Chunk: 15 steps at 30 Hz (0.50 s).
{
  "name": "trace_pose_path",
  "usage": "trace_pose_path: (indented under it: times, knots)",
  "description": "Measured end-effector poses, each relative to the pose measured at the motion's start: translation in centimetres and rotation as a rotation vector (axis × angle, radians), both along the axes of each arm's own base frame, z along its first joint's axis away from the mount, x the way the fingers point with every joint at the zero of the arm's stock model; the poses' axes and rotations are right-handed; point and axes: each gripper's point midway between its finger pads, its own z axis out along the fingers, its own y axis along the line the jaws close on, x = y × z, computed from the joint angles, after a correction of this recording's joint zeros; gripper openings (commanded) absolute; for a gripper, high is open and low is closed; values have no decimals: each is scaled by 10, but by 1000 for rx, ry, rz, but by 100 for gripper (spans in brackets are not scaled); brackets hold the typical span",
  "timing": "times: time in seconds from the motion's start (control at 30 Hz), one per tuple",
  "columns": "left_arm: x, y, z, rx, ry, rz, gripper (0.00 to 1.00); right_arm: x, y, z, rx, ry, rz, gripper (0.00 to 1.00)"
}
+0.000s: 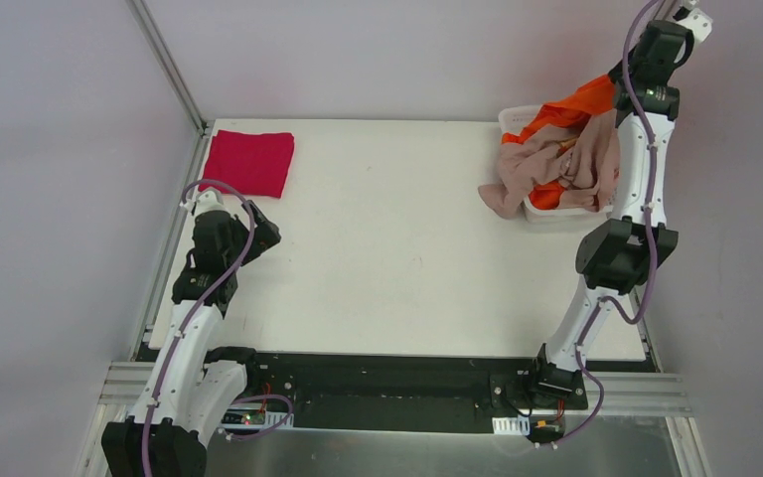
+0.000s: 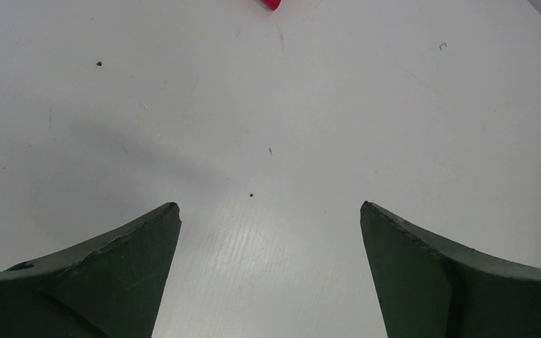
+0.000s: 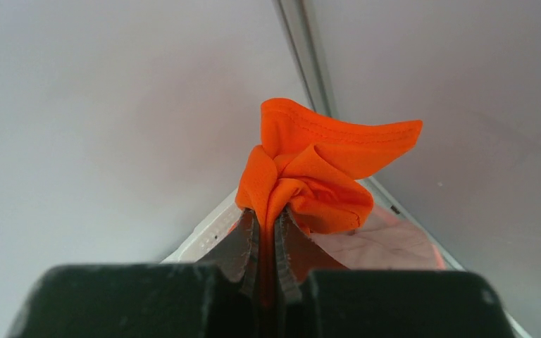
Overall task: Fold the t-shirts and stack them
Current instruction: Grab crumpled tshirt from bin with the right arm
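**Orange tee gripped above the basket, 1 tee folded**

The step in hand looks like taking the next shirt out of the basket (image 1: 513, 117). The right pincer (image 3: 266, 215) is clamped tight on a bunched fold of the orange t-shirt (image 3: 310, 169), above the basket's far side. The rest of that shirt trails down into the basket. A dusty-pink t-shirt (image 1: 546, 174) drapes over the basket's left rim. The crimson t-shirt (image 1: 250, 162) lies folded on the surface (image 1: 397, 229), well left of the basket. The left pincer (image 2: 269, 206) gapes wide and holds nothing, also far left of the basket.

The next move calls for carrying the orange shirt clear of the basket and spreading it flat, without dragging the pink one along.

Only the right wrist view shows the pinch itself. Only the top view shows the 2 shirts overlapping, possibly tangled.
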Motion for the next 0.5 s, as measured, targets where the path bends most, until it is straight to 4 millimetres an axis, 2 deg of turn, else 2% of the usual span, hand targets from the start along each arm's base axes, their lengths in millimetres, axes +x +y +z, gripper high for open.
trace_pose_path:
  times: [0.13,0.23,0.4,0.5]
  knots:
    - [1,0,-3,0,13,0,100,24,3,-47,60,63,26,0]
    - [1,0,-8,1,29,0,100,39,2,-98,105,141,24,0]
    - [2,0,-15,1,58,0,100,46,6,-192,181,310,27,0]
    - [3,0,-18,2,69,0,100,47,8,-227,208,373,24,0]
